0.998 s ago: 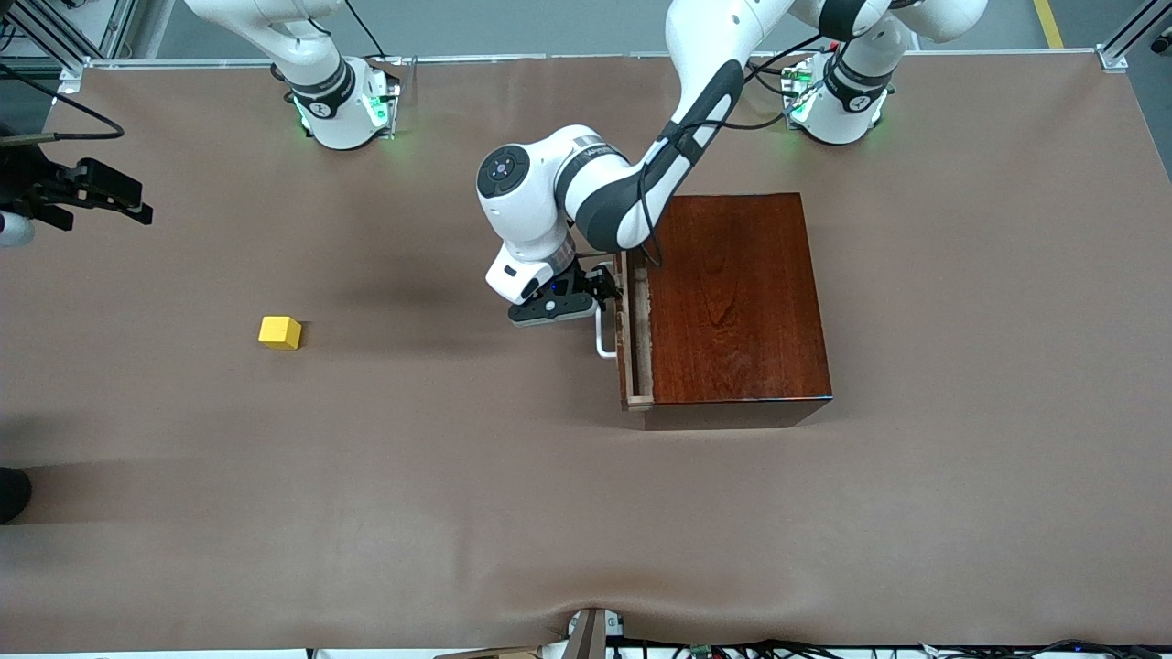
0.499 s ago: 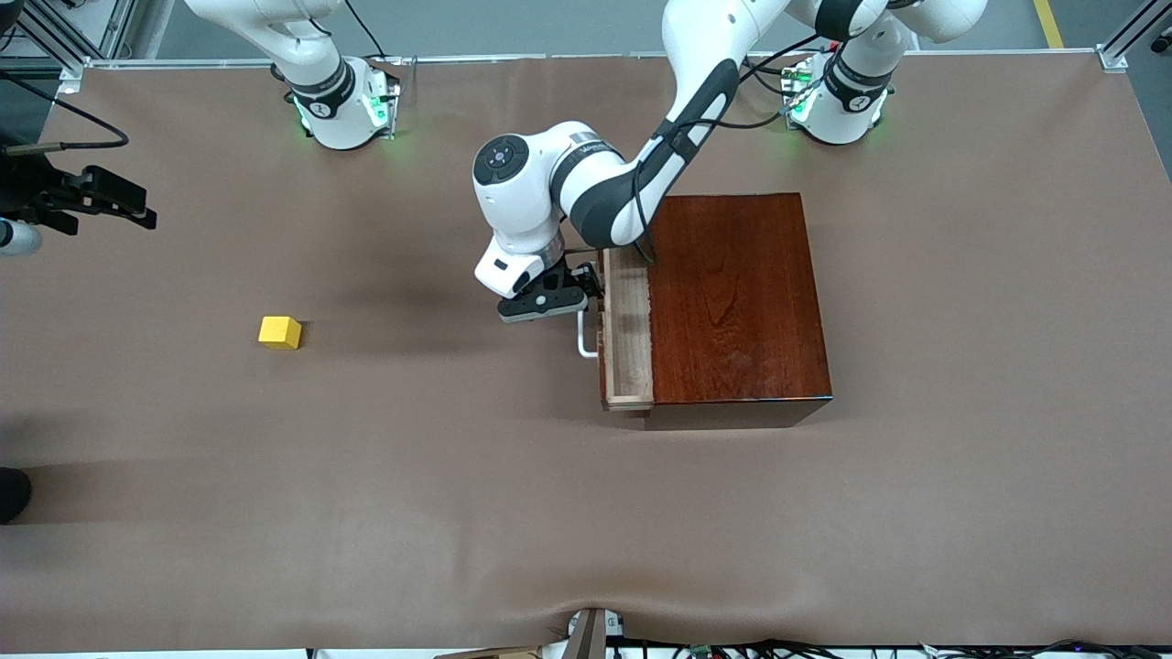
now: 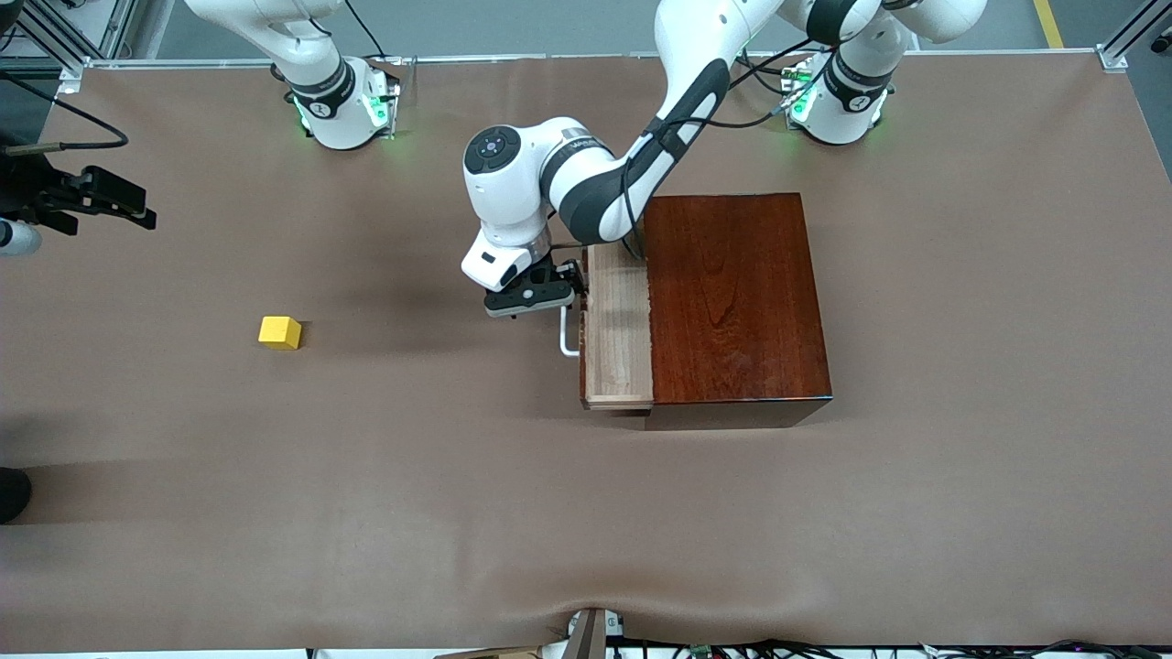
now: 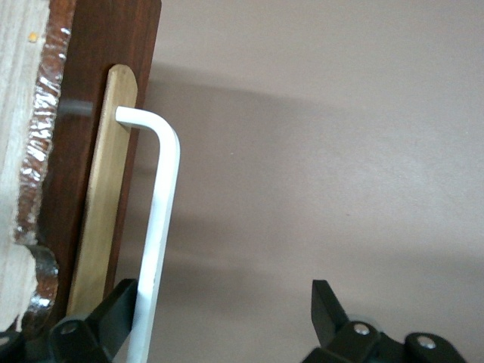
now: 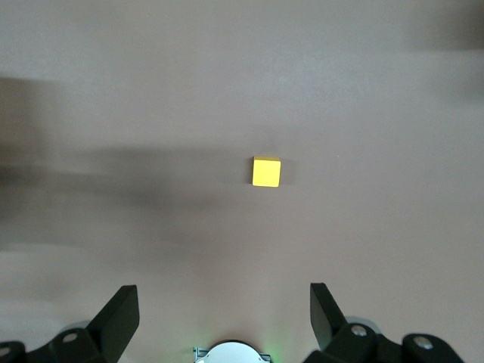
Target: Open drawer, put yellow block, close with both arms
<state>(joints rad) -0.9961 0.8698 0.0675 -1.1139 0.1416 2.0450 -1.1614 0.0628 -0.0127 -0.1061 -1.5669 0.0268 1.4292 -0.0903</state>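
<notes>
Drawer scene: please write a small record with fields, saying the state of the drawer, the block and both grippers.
drawer: partly pulled out of the dark wooden box, nothing seen inside
handle: white bar, between the left gripper's fingers
left gripper: at the handle, fingers open
yellow block: on the table, toward the right arm's end, apart from the drawer
right gripper: above the block, fingers open, holding nothing

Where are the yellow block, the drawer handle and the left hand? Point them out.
yellow block [image 3: 279, 331]: front view, top face.
drawer handle [image 4: 159, 227]: left wrist view, white bar.
left hand [image 3: 547, 295]: front view, at the handle.
</notes>
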